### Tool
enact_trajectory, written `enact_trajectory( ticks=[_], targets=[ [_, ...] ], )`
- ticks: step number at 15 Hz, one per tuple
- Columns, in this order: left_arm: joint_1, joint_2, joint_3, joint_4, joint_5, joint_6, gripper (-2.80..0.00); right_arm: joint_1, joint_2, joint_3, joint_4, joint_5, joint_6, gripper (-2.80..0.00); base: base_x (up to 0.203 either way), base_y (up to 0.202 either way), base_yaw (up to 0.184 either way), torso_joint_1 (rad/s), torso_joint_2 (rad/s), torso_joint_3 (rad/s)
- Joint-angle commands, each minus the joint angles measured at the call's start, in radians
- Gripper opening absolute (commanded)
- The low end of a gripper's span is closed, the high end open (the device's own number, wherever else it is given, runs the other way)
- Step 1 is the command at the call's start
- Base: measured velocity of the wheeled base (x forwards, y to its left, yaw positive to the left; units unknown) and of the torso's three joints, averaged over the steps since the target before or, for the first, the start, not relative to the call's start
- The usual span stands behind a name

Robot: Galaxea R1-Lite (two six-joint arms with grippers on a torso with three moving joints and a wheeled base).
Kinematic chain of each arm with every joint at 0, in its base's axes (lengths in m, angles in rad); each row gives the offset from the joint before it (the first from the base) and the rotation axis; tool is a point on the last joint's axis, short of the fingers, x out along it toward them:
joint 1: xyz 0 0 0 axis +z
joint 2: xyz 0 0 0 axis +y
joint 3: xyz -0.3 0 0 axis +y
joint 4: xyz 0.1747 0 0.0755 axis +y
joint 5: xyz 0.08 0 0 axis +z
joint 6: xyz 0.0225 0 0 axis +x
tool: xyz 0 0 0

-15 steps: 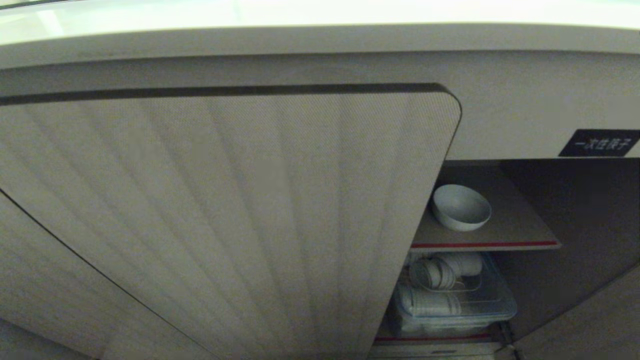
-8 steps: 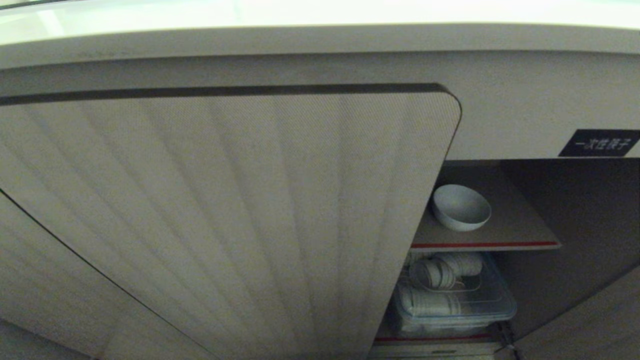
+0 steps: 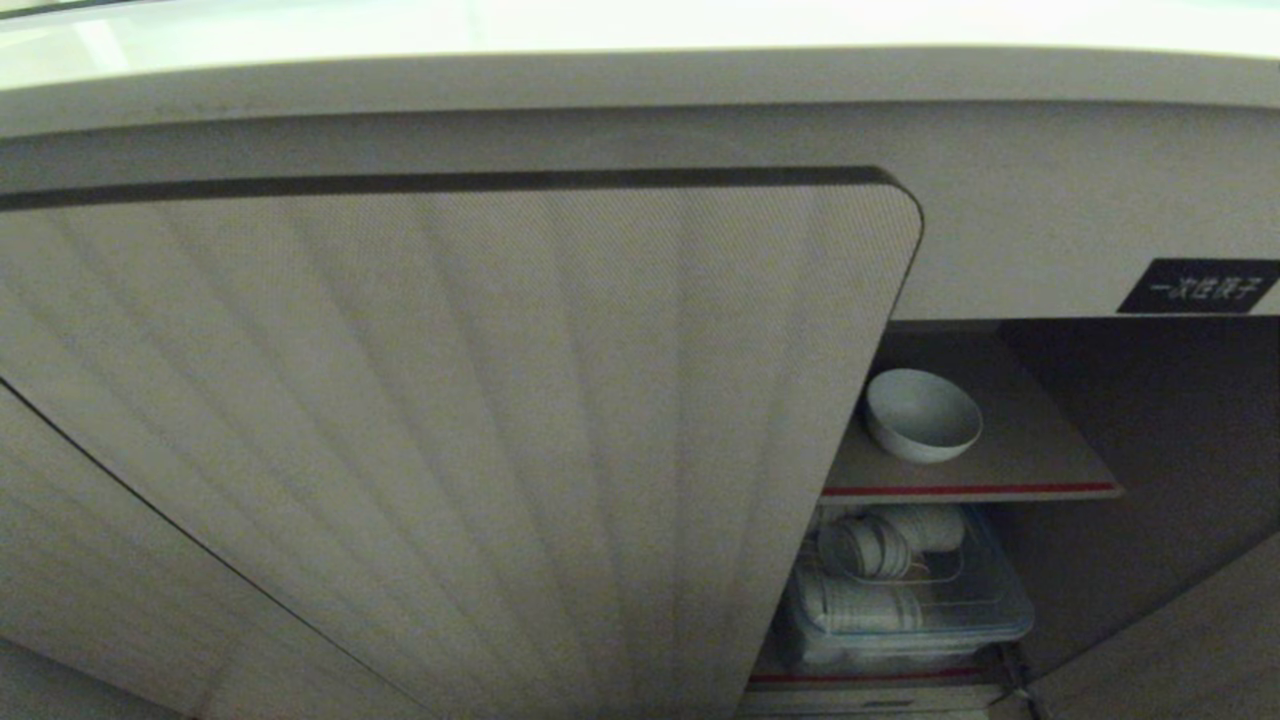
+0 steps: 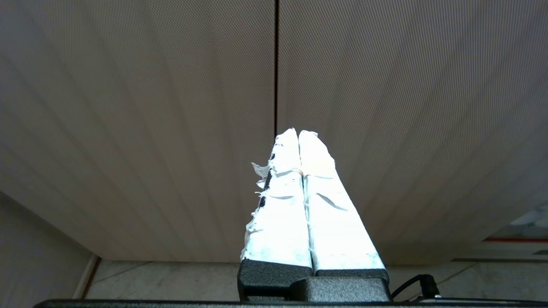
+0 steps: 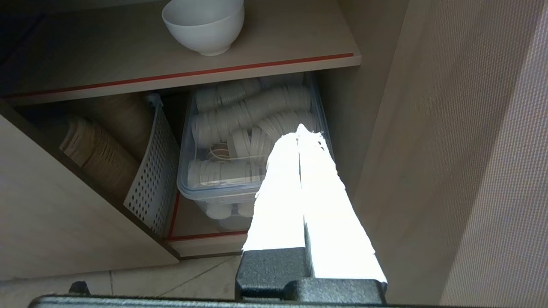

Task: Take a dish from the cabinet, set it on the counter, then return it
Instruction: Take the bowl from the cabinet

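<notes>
The dish (image 3: 922,414), a small white bowl, stands upright on the cabinet's red-edged upper shelf (image 3: 1030,465); the right wrist view shows the dish (image 5: 204,23) too. The cabinet (image 3: 1120,420) is open on the right; a ribbed beige door (image 3: 450,430) fills the left. The counter (image 3: 640,35) runs along the top of the head view. My right gripper (image 5: 300,133) is shut and empty, low in front of the open compartment, well below the dish. My left gripper (image 4: 297,133) is shut and empty, facing two closed ribbed doors (image 4: 385,107). Neither arm shows in the head view.
Under the shelf a clear plastic bin (image 5: 201,188) holds stacks of white lids or cups (image 3: 865,600). A white perforated basket (image 5: 156,179) and stacked brown paper items (image 5: 92,147) lie beside it. A black label (image 3: 1198,286) sits above the opening. Tiled floor (image 5: 171,282) lies below.
</notes>
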Motion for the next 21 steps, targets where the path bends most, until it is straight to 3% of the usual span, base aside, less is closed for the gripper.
enact_trajectory(
  ticks=[1,21],
  targets=[
    [0.0,0.0,0.002,-0.002,0.0,-0.001,-2.8,0.0,0.0,0.0,-0.001,-0.001,0.001,-2.8,0.0,0.0,0.0,0.0,0.0,0.0],
    [0.0,0.0,0.0,-0.002,0.002,-0.001,-2.8,0.0,0.0,0.0,-0.001,-0.001,0.001,-2.8,0.0,0.0,0.0,0.0,0.0,0.0]
  ],
)
